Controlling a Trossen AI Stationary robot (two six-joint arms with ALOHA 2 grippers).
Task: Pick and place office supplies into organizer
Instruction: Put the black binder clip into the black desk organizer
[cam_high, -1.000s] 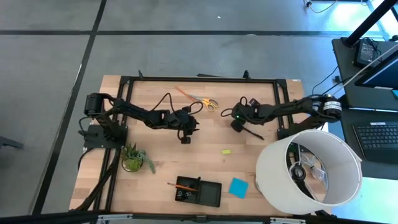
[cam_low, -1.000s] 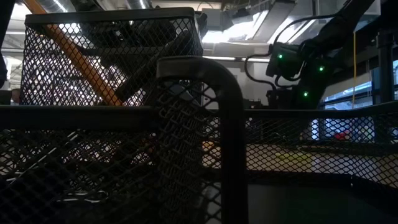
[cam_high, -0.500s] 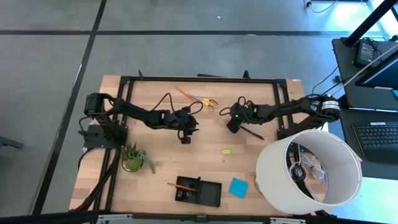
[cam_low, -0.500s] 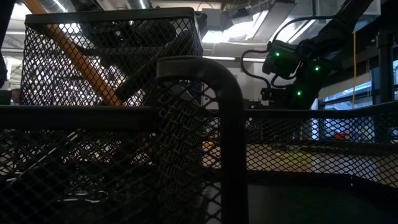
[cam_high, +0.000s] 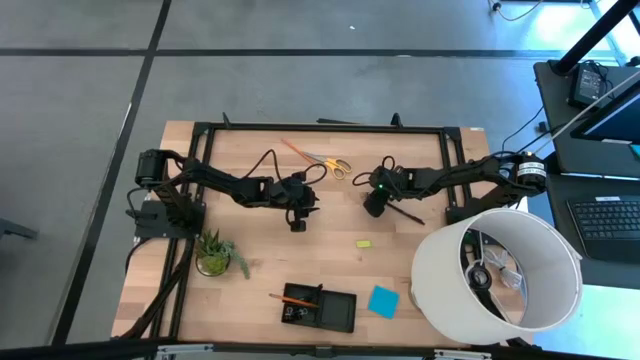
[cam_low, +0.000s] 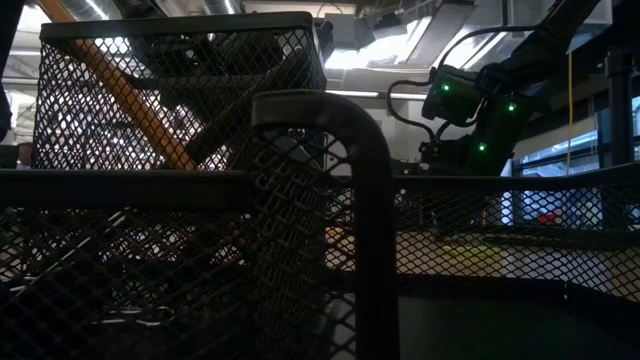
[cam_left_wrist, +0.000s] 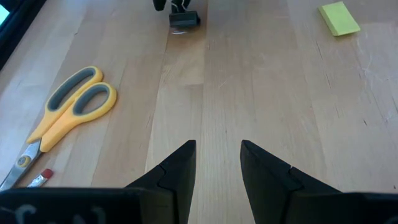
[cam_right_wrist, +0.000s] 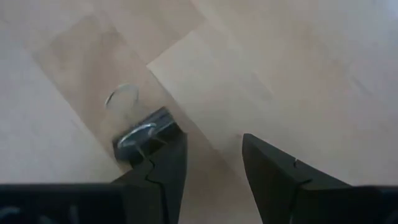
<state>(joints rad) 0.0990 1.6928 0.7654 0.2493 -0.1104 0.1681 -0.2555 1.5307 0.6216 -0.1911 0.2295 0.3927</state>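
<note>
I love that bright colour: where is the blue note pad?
In the high view, the blue note pad lies near the table's front edge, between the organizer and the white lampshade.

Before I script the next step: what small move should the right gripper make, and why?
Probably shift sideways to centre on the binder clip, then close. The right gripper is open just above the table, but the clip lies against one finger, not between them.

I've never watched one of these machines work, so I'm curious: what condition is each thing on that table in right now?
Left gripper: open, empty, low over bare wood.
Right gripper: open, one finger beside a binder clip, not gripping it.
Scissors: closed, flat on the table.
Yellow block: lying loose on the table.
Organizer: holds a few items.
Blue note pad: beside the organizer.
</note>
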